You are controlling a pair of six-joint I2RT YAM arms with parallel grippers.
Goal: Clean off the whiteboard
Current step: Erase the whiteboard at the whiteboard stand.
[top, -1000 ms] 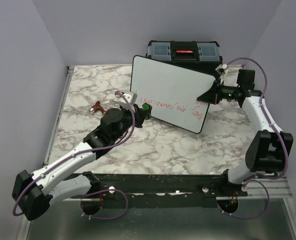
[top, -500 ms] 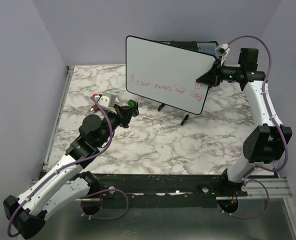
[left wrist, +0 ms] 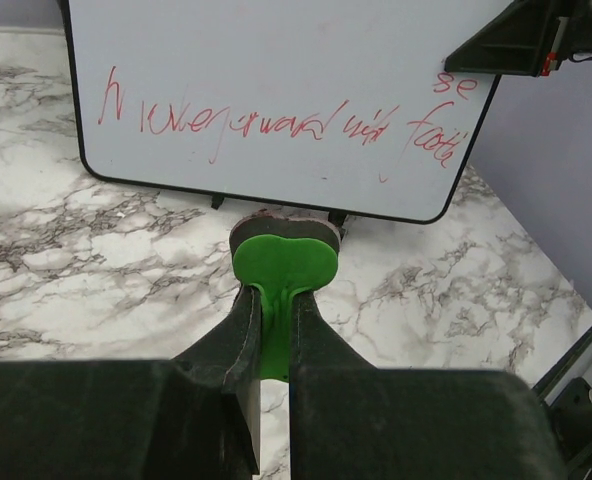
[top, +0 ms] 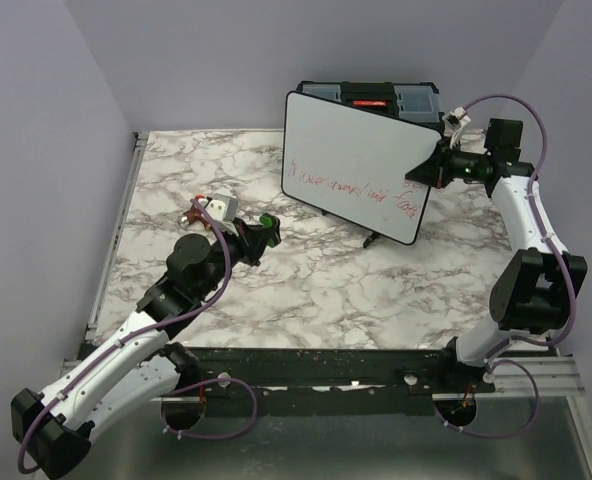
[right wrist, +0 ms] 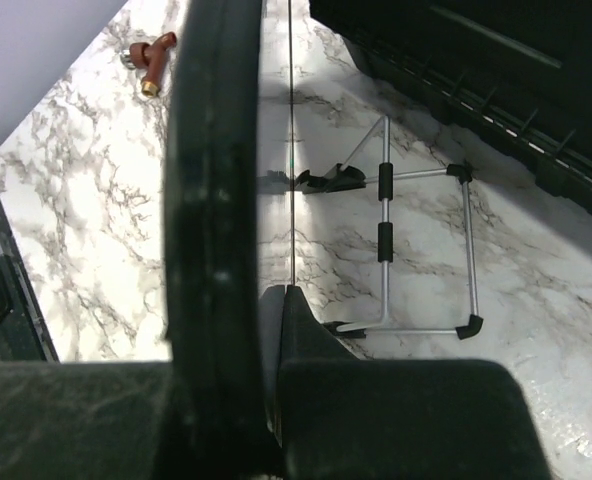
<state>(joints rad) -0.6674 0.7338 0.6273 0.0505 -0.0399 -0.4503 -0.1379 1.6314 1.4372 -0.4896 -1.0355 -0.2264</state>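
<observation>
The top camera looks down from over the table's (top: 326, 290) near edge. Both close wrist cameras share the whiteboard (top: 356, 150).

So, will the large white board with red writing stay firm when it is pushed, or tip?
Probably stiff: the flat white black-framed whiteboard shows no bend though the right claw pinches only one edge. Likely apt to tip backward: its support is a thin wire stand with small feet.

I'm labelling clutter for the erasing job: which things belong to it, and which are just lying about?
Belong:
- whiteboard with red writing, gripped at its edge by the right claw
- green eraser, held in the left claw

Lying about:
- black toolbox behind the board
- small red-brown fitting
</observation>
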